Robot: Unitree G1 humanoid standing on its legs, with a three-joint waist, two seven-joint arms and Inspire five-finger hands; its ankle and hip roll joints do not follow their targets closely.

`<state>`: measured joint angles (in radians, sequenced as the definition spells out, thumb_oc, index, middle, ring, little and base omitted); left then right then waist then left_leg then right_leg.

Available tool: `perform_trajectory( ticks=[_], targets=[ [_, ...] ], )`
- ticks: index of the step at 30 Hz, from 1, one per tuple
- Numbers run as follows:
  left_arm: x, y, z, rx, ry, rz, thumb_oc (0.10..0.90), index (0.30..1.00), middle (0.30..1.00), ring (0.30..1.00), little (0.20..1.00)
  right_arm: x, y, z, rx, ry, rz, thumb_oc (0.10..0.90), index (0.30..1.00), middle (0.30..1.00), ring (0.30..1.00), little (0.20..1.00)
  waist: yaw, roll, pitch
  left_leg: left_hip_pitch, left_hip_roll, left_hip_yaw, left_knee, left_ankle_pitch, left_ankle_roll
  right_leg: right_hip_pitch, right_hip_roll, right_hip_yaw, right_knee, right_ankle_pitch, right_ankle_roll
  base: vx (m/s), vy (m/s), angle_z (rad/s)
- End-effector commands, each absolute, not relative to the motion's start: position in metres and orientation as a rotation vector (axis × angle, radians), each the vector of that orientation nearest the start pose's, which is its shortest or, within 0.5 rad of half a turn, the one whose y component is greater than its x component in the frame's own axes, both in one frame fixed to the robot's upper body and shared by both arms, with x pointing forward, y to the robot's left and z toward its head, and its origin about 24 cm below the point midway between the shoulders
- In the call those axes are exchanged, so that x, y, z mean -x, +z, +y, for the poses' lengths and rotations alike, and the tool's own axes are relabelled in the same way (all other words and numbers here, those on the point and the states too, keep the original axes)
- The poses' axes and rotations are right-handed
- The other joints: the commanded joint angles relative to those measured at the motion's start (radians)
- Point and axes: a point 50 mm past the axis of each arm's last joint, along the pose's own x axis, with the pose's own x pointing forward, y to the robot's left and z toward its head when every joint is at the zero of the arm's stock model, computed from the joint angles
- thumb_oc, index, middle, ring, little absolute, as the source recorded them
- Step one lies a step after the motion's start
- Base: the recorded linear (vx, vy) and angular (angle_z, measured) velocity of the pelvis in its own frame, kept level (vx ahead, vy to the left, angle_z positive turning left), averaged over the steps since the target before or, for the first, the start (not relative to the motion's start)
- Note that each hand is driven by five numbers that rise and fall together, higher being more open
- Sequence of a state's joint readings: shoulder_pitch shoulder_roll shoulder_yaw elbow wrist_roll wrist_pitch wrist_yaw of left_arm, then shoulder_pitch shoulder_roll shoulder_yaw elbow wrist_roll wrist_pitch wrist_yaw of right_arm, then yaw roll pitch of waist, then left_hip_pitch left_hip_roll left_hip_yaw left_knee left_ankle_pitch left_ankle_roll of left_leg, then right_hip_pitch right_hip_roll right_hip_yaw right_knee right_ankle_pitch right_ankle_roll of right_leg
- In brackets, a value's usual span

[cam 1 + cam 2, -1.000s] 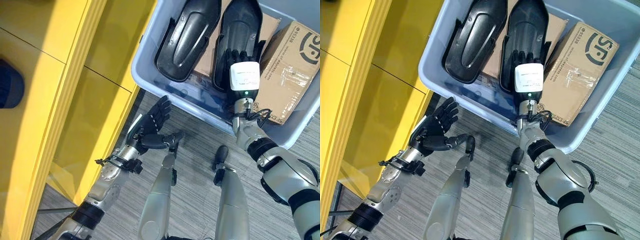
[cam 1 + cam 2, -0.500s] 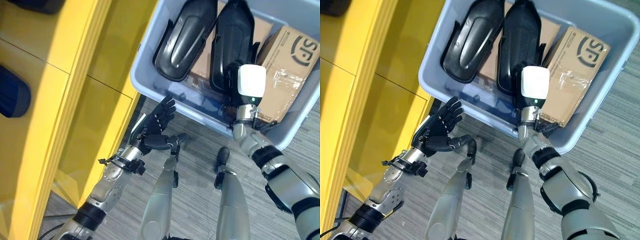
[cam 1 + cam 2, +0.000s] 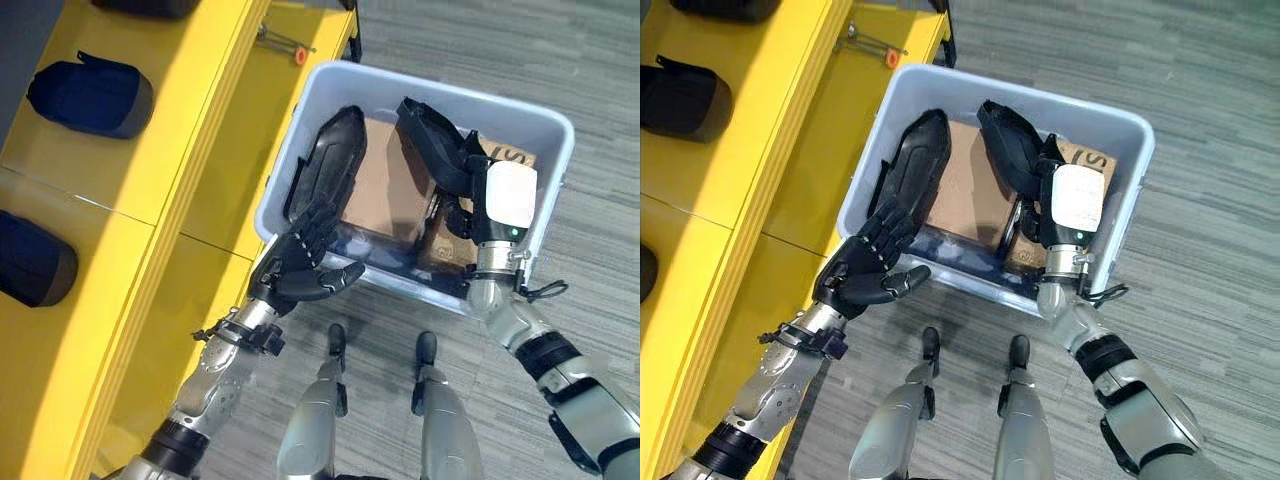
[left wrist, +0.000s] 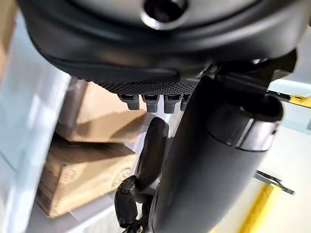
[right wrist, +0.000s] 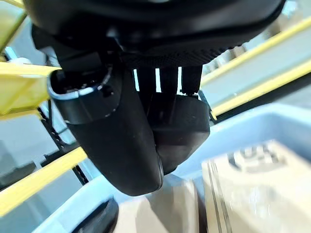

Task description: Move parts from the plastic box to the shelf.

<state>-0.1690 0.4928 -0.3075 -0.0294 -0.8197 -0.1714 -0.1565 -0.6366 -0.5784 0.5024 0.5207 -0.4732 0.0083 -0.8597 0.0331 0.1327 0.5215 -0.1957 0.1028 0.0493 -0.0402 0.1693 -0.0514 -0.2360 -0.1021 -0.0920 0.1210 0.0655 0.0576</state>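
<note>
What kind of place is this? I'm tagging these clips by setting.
Probably a factory or warehouse parts area: a yellow shelf holding dark parts, a plastic box with black moulded parts and cardboard cartons, grey floor.

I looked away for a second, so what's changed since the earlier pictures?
The right robot hand has lifted one black part up, its end now raised above the cardboard box. The left robot hand has come over the plastic box's near rim, fingers open. The other black part stays lying inside.
</note>
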Motion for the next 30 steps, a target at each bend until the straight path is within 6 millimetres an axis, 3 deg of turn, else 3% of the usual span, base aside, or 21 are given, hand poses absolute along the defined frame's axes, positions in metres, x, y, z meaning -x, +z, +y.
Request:
perform_trajectory(
  ticks=[1, 14, 18, 21, 26, 30],
  targets=[
    [-0.263, 0.133, 0.151, 0.356, -0.522, -0.357, 0.9, 1.0, 1.0, 1.0, 1.0, -0.341, 0.219, -0.188, 1.028, -0.653, -0.955, 0.4, 0.3, 0.3, 0.3, 0.3, -0.011, -0.039, -0.088, 0.013, 0.031, 0.001, -0.015, -0.044, 0.002, 0.079, -0.011, 0.042, 0.017, -0.116, -0.02, 0.11, 0.027, -0.05],
    [-0.257, 0.116, 0.149, 0.348, -0.514, -0.277, 0.9, 1.0, 1.0, 1.0, 1.0, -0.319, 0.226, -0.195, 0.972, -0.641, -1.024, 0.4, 0.3, 0.3, 0.3, 0.3, -0.03, -0.071, -0.236, 0.117, 0.041, 0.021, -0.042, -0.068, -0.007, 0.182, -0.02, 0.034, -0.049, -0.096, -0.008, 0.09, 0.011, -0.02],
    [-0.253, 0.111, 0.152, 0.34, -0.49, -0.261, 0.9, 1.0, 1.0, 1.0, 1.0, -0.309, 0.225, -0.192, 0.922, -0.597, -1.054, 0.4, 0.3, 0.3, 0.3, 0.3, -0.035, -0.076, -0.272, 0.148, 0.039, 0.022, -0.042, -0.079, -0.006, 0.209, -0.019, 0.035, -0.054, -0.098, -0.01, 0.08, -0.019, 0.0],
    [-0.249, 0.102, 0.16, 0.35, -0.424, -0.211, 0.9, 1.0, 1.0, 1.0, 1.0, -0.295, 0.215, -0.186, 0.903, -0.462, -1.027, 0.4, 0.3, 0.3, 0.3, 0.3, -0.044, -0.075, -0.316, 0.195, 0.047, 0.018, -0.042, -0.089, -0.011, 0.243, -0.012, 0.025, -0.033, -0.127, -0.023, 0.11, -0.055, -0.02],
    [-0.247, 0.093, 0.167, 0.395, -0.34, -0.165, 0.9, 1.0, 1.0, 1.0, 1.0, -0.285, 0.208, -0.179, 0.929, -0.331, -1.012, 0.4, 0.3, 0.3, 0.3, 0.3, -0.032, -0.065, -0.306, 0.203, 0.052, -0.013, -0.035, -0.075, -0.02, 0.261, 0.005, -0.007, 0.04, -0.188, -0.054, 0.0, -0.063, 0.05],
    [-0.24, 0.083, 0.178, 0.379, -0.288, -0.159, 0.9, 1.0, 1.0, 1.0, 1.0, -0.278, 0.21, -0.165, 0.964, -0.199, -1.058, 0.4, 0.3, 0.3, 0.3, 0.3, -0.01, -0.055, -0.267, 0.17, 0.097, -0.038, -0.036, -0.009, -0.051, 0.249, 0.029, -0.049, 0.138, -0.251, -0.093, -0.08, -0.06, 0.27]
  ],
)
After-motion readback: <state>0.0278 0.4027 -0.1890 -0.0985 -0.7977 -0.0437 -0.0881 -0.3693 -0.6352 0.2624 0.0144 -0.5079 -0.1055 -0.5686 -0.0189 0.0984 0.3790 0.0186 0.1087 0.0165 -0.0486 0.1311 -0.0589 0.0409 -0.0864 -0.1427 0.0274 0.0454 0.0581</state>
